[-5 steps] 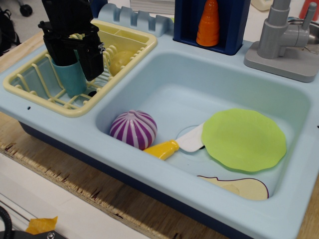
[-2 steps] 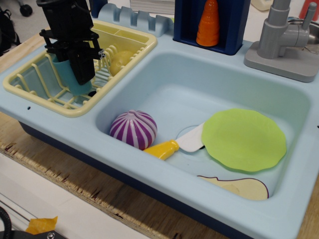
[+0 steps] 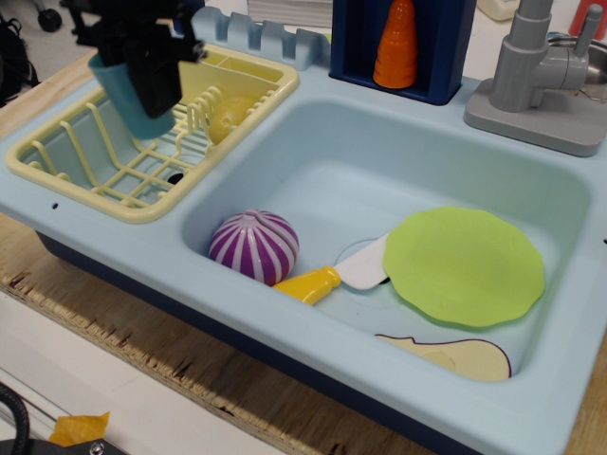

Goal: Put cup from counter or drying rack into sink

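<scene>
Now my gripper (image 3: 140, 71) is squeezing the teal cup (image 3: 121, 95), up in the air over the yellow drying rack (image 3: 66, 156). If I swing low toward the sink (image 3: 322, 171), I think it could bump the rack's prongs (image 3: 204, 104) and slip out.

Toy unit sits on a raw plywood tabletop (image 3: 180, 365), chipped & splintered along its front edge, w/ a white board (image 3: 104, 398) below it at bottom left. Scrap of orange tape (image 3: 78, 427) lies on that board near the corner, black cable (image 3: 17, 417) curling beside it. Top left shows pale floor (image 3: 28, 43) w/ a dark chair caster (image 3: 49, 16); lighting even, soft shadows
</scene>
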Controlling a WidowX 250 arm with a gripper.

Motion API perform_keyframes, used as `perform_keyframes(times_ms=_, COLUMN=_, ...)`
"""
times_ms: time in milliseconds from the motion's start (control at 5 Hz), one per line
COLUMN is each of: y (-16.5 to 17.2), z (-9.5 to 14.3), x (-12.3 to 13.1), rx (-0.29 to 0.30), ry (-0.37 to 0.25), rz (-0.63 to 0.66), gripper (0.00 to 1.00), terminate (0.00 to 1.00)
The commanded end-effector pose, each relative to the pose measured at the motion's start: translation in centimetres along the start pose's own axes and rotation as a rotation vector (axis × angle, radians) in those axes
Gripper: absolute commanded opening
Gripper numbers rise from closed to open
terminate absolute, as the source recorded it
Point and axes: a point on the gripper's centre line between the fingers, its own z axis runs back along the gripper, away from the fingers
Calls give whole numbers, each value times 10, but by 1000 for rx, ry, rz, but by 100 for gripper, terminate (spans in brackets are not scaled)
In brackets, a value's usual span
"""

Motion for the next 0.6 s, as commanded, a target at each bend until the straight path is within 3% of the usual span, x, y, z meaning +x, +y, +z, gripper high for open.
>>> perform_keyframes(times_ms=0, y=-38, z=26, x=8, rx=-49, ry=-110, rz=-96, gripper=0, terminate=0)
perform_keyframes(times_ms=200, y=-69, z=21, x=14, rx=-148, ry=-95, rz=-211, gripper=0, terminate=0)
perform_keyframes(times_ms=400, y=-87, z=5, x=25, rx=-230, ry=-88, rz=-321, gripper=100, terminate=0)
